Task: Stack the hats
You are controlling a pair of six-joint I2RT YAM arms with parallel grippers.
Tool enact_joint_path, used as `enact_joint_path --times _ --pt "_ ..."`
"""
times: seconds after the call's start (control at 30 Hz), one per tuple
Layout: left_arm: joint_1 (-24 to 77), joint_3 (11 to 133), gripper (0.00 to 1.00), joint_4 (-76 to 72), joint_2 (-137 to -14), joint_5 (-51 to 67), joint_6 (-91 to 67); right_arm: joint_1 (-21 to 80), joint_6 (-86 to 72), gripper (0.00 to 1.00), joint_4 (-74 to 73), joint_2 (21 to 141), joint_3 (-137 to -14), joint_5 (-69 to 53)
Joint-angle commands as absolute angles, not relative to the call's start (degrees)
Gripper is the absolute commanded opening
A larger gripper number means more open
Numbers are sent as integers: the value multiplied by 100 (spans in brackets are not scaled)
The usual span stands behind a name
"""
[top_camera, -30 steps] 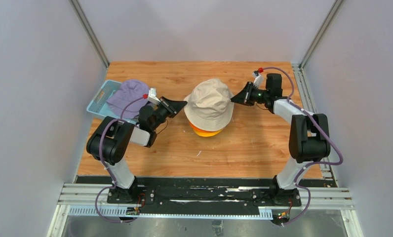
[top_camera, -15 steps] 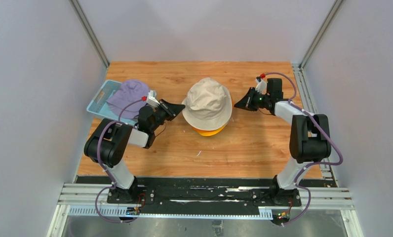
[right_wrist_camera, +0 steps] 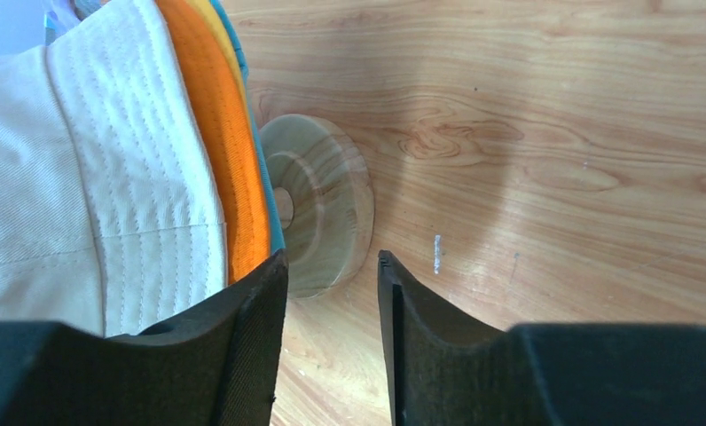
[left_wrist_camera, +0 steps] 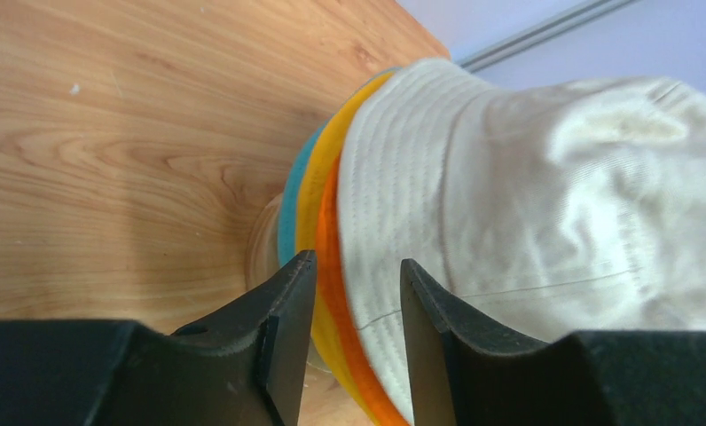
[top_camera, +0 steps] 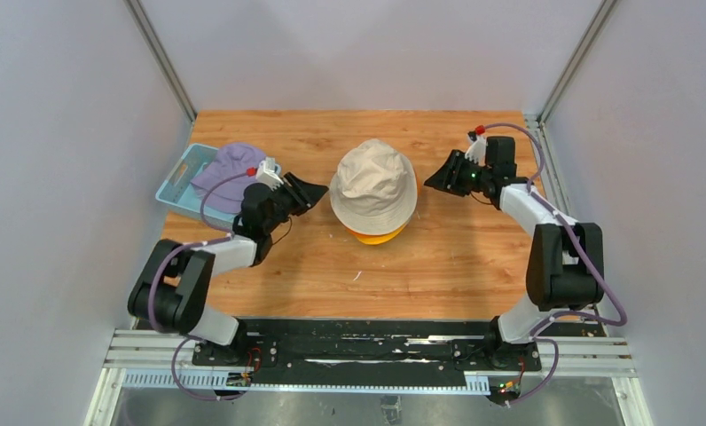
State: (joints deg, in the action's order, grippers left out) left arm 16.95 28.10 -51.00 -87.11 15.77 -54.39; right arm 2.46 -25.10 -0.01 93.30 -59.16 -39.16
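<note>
**Supervisor:** Status of the stack, please.

**Operator:** The beige hat point(top_camera: 374, 182) sits on top of the pile at the middle of the surface point(top_camera: 438, 257). Under its brim my wrist cameras show the orange hat point(left_wrist_camera: 329, 240), then the yellow hat point(left_wrist_camera: 305, 222), then the teal hat point(left_wrist_camera: 287, 222). All are carried on the wooden stand point(right_wrist_camera: 323, 195), whose base rests on the boards. The lavender hat point(top_camera: 230, 169) lies well apart, on the basket point(top_camera: 174, 182) at the far left. I see no other hat.

**Supervisor:** And the arms?

**Operator:** The left gripper point(top_camera: 318, 188) is just beside the pile's left brim and the right gripper point(top_camera: 434, 182) is near its right brim. The left fingers point(left_wrist_camera: 283, 337) are parted to a moderate gap. The stacked brim edges show through that gap, but from overhead the tips stand short of the cloth. The right fingers point(right_wrist_camera: 252, 337) are parted about the same, with only bare boards and the stand's base between them. Neither holds anything.

**Supervisor:** Your reading of the step?

**Operator:** I judge the beige hat placed and four hats stacked, so the lavender hat is next. That falls to my left arm, which must swing away to the basket, pinch the soft brim and lift it clear of the basket wall. The right arm should keep off the pile so the floppy brims are not dragged askew.
</note>
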Motion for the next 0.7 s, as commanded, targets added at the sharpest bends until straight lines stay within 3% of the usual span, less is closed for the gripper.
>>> enact_joint_path --times 0.0,0.1,0.2,0.37,0.5,0.67 --pt "1661 3259 44 -3202 -7683 761 -4450 167 -2212 43 -258 8918 -5924 -3544" --pt "1661 3629 46 -1756 -6902 -254 -3963 167 -2085 46 -410 8692 -5994 -3407" --pt "1661 4172 57 -248 -6362 -1555 -3748 167 -1983 46 -527 8386 -6015 -3269" --pt "1661 4912 66 1053 -6383 -3381 -3910 176 -1920 47 -634 8017 -6029 -3275" --pt "1602 5522 67 1563 -7085 -3848 -4135 176 -1899 47 -684 7866 -6059 -3373" --pt "1136 6273 67 1896 -8056 -3483 -4715 176 -1841 47 -752 7785 -6011 -3472"
